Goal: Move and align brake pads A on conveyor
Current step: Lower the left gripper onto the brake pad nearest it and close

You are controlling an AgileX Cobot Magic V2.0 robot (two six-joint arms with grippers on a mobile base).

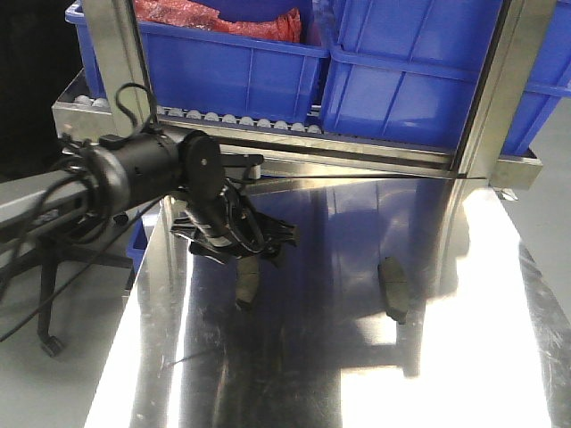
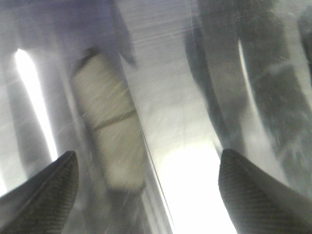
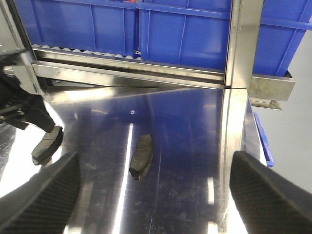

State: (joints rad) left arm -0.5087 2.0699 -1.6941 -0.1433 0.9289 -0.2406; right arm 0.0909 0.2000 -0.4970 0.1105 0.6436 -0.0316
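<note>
The left tool (image 2: 148, 158) is hanging wide open and empty over the left pad (image 2: 109, 122) on the shiny worktop (image 1: 464, 357). The right pad (image 3: 141, 156) is lying before the right tool (image 3: 155, 168), also wide open and empty. Closing off-centre on that slippery top could send a pad skidding.

Front camera looks down over the steel desk (image 1: 294, 374) toward blue bins (image 1: 401, 80); right wrist camera shares both, left sits nearest the desk.

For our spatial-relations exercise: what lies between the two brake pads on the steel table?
Nothing. Only bare, reflective table separates the left pad from the right pad, as the front and right wrist views show.
</note>
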